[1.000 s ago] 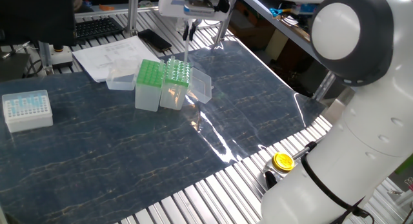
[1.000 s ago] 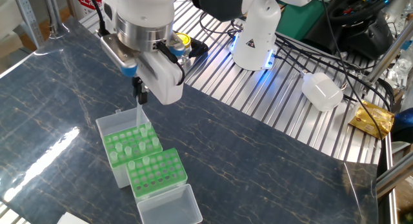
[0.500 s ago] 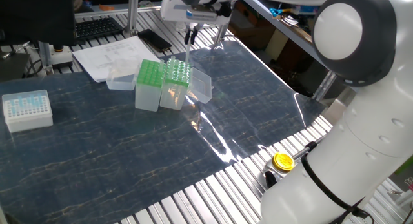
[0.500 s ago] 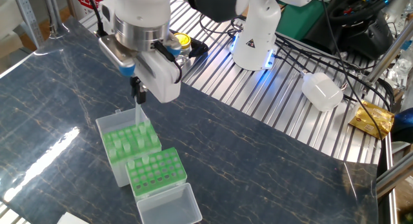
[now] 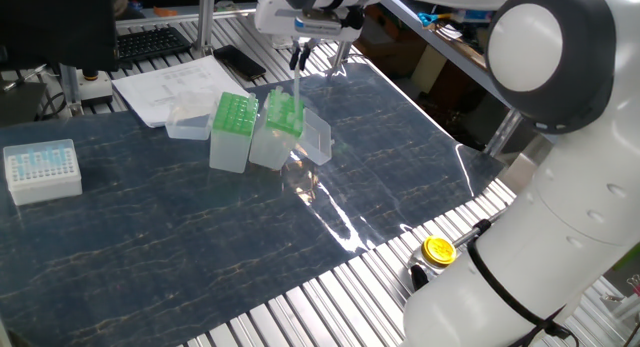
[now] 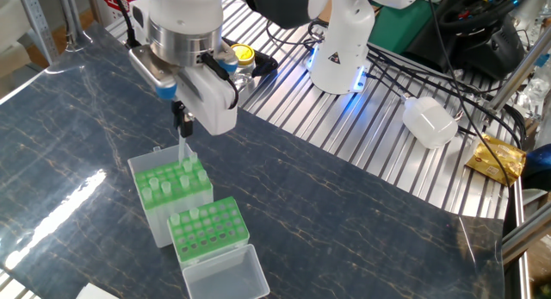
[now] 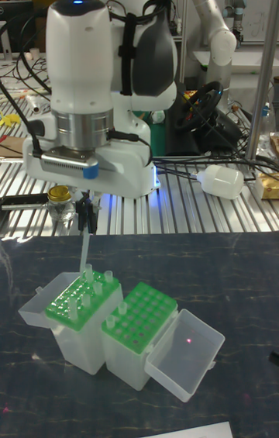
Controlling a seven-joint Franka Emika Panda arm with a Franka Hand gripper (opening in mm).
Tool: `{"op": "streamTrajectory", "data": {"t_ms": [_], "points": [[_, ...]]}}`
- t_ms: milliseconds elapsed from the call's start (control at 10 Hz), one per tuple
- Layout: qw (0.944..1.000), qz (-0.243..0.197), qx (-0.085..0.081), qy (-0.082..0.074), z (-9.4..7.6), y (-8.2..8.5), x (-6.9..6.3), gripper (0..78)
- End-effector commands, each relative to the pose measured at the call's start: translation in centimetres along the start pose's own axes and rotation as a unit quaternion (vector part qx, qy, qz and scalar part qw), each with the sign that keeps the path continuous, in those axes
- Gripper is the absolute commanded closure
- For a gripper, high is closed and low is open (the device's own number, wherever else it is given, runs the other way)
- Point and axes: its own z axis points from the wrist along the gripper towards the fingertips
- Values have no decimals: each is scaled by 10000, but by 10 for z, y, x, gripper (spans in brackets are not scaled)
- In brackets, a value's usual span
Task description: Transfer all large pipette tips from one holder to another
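1. Dark, marbled, glossy table (image 6: 362,213), edged by ribbed metal slats; cables and a white robot base behind.
2. Two green racks side by side, touching, each on a translucent box with its clear lid hinged open: rack under the gripper (image 6: 172,185) (image 7: 77,305) (image 5: 283,117) and neighbouring rack (image 6: 207,231) (image 7: 141,317) (image 5: 234,115).
3. Gripper (image 6: 182,127) (image 7: 86,216) (image 5: 301,57) directly above the first rack, its dark fingers nearly together, pinching the top of a held pipette tip (image 6: 183,152) (image 7: 83,248) (image 5: 297,87).
4. Held tip: long axis close to vertical, leaning slightly, narrow end down, its point just at the rack top among the others; whether seated in a hole, impossible to tell.
5. Looks: slender, tapered, clear-whitish, faint against the dark table.
6. Other large pipette tips (image 6: 164,189) (image 7: 76,302) upright in the same rack, wide ends up, scattered across it as pale stubs.
7. A few pale tips (image 6: 186,220) (image 7: 114,319) along one edge of the neighbouring rack, most holes there showing dark.
8. White box (image 5: 42,171) with small pale-blue tips well apart, near the table's far end.
9. Yellow-capped jar (image 5: 438,251) on the slats by the robot base.
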Motion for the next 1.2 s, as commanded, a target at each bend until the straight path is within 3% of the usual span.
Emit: {"op": "streamTrajectory", "data": {"t_ms": [100,1200], "points": [[10000,90,-5,-3,-5,6,4,764],[10000,-56,34,-17,-7,7,-2,764]]}}
